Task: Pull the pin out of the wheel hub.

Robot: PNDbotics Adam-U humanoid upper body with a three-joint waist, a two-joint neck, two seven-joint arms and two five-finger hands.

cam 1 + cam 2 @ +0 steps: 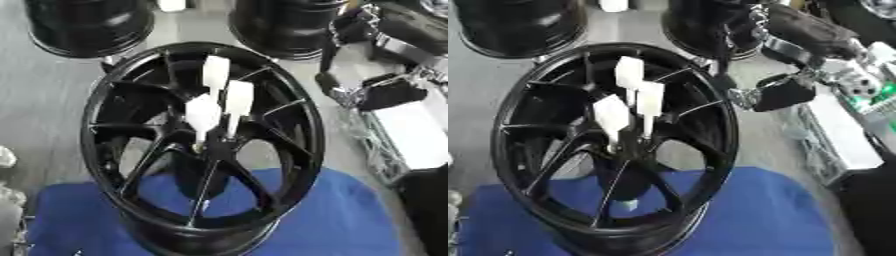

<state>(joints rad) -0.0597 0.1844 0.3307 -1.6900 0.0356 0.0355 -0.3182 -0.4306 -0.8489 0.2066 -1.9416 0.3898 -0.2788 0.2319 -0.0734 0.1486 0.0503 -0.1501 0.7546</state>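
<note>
We see a black wheel hub point(203, 145) standing on a blue cloth point(332, 220) that covers the near part of the work surface. Three white pins point(203, 116) stick up from the middle of the hub, close together, their cube-shaped white heads above the spokes. Our right hand point(785, 92) hangs just off the hub's right rim, near the surface's far right corner, touching none of the pins; we cannot tell whether its fingers are apart or together. Two more black wheels point(87, 25) stand at the far edge. Our left hand shows in neither view.
</note>
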